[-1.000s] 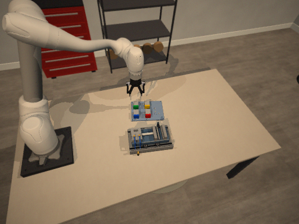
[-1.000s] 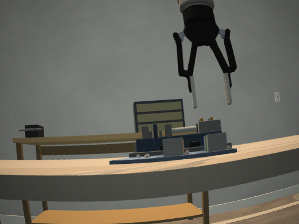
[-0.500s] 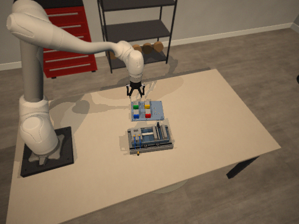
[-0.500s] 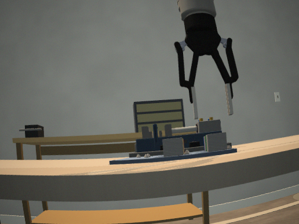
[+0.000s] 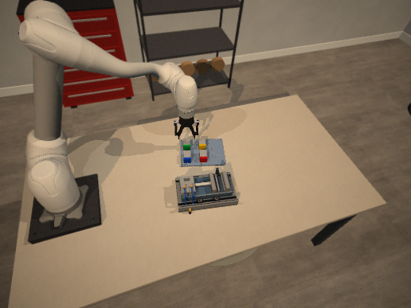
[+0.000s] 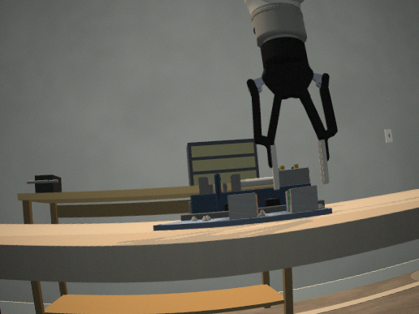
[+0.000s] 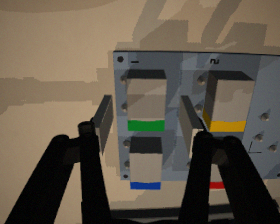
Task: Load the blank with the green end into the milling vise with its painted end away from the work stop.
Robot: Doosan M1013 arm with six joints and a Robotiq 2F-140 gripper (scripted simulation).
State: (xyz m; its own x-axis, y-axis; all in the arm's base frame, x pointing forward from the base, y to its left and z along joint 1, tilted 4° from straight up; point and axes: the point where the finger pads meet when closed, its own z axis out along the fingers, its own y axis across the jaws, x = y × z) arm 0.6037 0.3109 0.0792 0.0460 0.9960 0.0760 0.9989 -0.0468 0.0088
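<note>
Black two-finger gripper (image 5: 186,137) (image 6: 300,186) (image 7: 146,107), pale flat fingertips: spread apart, nothing between them, poised above the blue-grey rectangular infeed plate (image 5: 218,154) (image 6: 183,225) (image 7: 172,65). Grey block-shaped blank with green end (image 5: 186,145) (image 6: 302,199) (image 7: 146,100) sits on the plate, directly behind the blue-ended grey block (image 5: 187,157) (image 7: 146,165) in wrist view. Yellow-ended grey block (image 5: 202,144) (image 6: 242,205) (image 7: 229,100) stands beside it. Blue-and-grey metal milling vise (image 5: 205,197) (image 6: 203,203) lies near the plate.

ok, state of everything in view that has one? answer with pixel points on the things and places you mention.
Gripper (image 5: 186,137) (image 6: 300,186) (image 7: 146,107): open, nothing between fingers, above infeed plate
Green blank (image 5: 186,146) (image 7: 146,102): on plate, unloaded
Yellow blank (image 5: 202,146) (image 7: 230,102): on plate
Blue blank (image 5: 187,158) (image 7: 146,162): on plate
Red blank (image 5: 203,157): on plate
Vise (image 5: 207,196) (image 6: 239,199): jaws apart, no blank in it
</note>
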